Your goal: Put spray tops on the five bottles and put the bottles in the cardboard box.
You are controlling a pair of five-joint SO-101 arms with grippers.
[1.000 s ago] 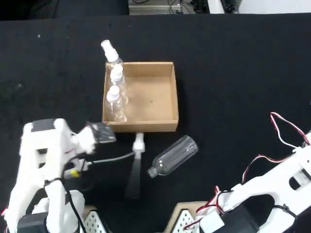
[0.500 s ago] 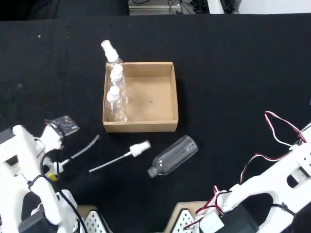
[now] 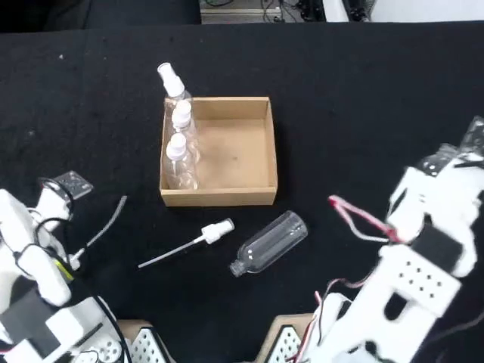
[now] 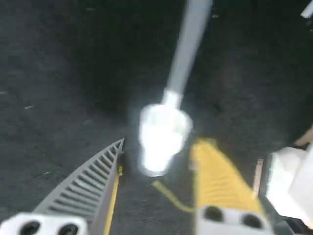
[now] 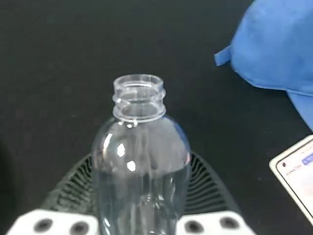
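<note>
Black table (image 3: 363, 113), cap (image 5: 274, 44), phone (image 5: 298, 171) nr gripped bottle (image 5: 142, 161), released spray top (image 4: 161, 132)

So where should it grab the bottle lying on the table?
Grab the bottle around its wide middle, coming straight down from above and squeezing across its short width. It lies flat on its side with nothing touching it, so the round body is the biggest, easiest part. The neck is thin and sloped, so it would probably slip.

Table (image 3: 363, 113): box (image 3: 219, 198), lying bottle (image 3: 271, 242), spray top (image 3: 215, 231)
</note>
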